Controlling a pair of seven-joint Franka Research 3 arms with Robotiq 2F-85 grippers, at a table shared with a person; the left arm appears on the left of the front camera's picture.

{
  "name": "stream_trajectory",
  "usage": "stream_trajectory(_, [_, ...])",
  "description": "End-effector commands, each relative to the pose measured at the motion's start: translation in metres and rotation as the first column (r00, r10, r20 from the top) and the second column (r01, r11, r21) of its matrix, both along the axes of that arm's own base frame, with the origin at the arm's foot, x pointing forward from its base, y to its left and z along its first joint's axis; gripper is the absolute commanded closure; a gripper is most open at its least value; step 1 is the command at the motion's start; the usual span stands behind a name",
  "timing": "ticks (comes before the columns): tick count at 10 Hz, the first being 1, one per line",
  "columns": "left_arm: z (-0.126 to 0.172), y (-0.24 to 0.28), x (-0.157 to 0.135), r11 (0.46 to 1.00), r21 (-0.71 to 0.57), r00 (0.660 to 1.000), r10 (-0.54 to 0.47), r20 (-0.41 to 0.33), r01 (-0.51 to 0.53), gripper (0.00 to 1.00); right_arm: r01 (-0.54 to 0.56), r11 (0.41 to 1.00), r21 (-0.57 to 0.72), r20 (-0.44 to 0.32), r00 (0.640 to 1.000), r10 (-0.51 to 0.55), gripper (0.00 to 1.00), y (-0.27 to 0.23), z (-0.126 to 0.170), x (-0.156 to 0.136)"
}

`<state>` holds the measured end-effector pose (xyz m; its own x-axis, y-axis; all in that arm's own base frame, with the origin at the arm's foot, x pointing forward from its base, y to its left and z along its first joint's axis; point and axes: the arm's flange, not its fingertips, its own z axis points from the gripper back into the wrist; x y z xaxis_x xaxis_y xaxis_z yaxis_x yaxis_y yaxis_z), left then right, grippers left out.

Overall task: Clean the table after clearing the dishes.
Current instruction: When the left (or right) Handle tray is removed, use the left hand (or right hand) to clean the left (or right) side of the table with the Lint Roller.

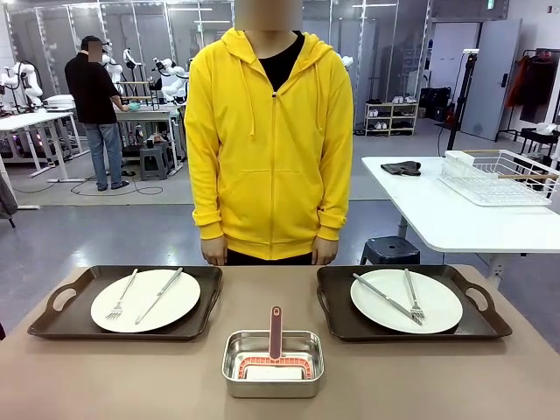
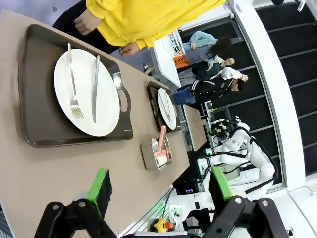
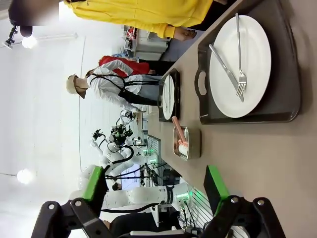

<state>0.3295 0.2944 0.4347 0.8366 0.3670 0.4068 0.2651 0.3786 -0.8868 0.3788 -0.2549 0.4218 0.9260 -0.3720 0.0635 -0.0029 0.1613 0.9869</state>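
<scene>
A lab hall: workbenches (image 1: 31,122), trailing floor cables (image 1: 92,186), glass partitions (image 1: 385,52).

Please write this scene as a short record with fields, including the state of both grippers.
Table: wide, rectangular, tan-brown top
Left tray: dark brown rectangular tray with round white plate, silver fork, knife
Right tray: matching dark brown tray, second white plate, second fork, second knife
Middle: small rectangular steel pan holding a pink-handled tool
Person: yellow hoodie, at far edge
Left gripper: open, empty
Right gripper: open, empty
</scene>
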Motion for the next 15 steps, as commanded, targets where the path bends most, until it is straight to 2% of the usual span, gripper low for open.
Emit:
stream_trajectory(1, [0.0019,0.0021,-0.0042,1.0,-0.003,1.0,0.001,0.005,-0.001,0.0,-0.008,1.0,0.006,0.005,1.0,0.008,0.0,0.003,-0.0008,0.0001])
stream_trajectory(15, [0.0019,0.0021,-0.0042,1.0,-0.003,1.0,0.001,0.005,-0.001,0.0,-0.008,1.0,0.006,0.005,1.0,0.008,0.0,0.003,-0.0008,0.0001])
